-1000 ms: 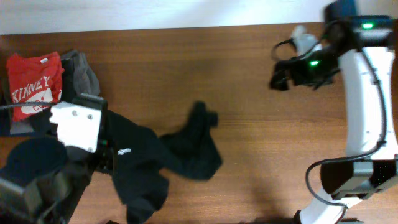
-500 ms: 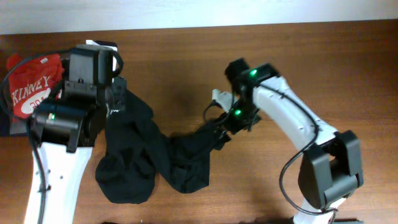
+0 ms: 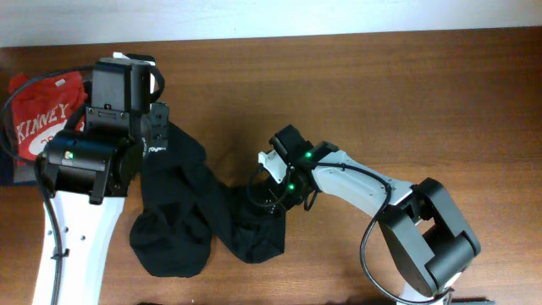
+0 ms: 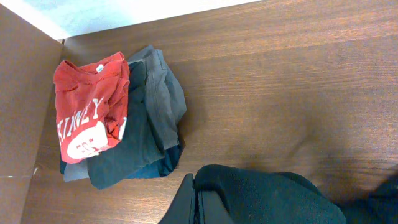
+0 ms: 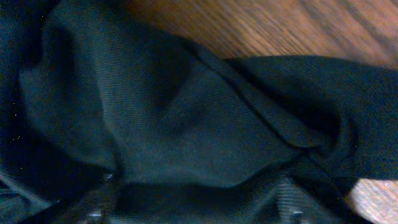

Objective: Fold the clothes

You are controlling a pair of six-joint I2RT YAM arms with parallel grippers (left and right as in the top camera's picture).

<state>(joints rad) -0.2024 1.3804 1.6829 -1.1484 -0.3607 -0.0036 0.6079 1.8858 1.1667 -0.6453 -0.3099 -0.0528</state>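
Note:
The black garment [image 3: 182,203] lies crumpled on the wooden table [image 3: 398,93], left of centre, with a small white logo near its top. My left gripper [image 3: 158,140] is at its upper left edge. In the left wrist view the left gripper [image 4: 198,200] is shut on a fold of the garment [image 4: 273,199]. My right gripper [image 3: 264,196] sits low on the garment's right part. In the right wrist view black fabric [image 5: 186,112] fills the frame, and the right gripper [image 5: 193,208] has its fingers [image 5: 292,204] wide apart, pressed into the cloth.
A red T-shirt with white lettering [image 3: 47,114] lies on folded grey [image 4: 158,93] and navy [image 4: 124,165] garments at the table's far left. It also shows in the left wrist view [image 4: 90,115]. A brown board [image 4: 18,106] stands beside the pile.
My right arm has swung from the far right corner down and left onto the garment's right part. My left arm moved to the garment's top left, dragging the cloth, then held still.

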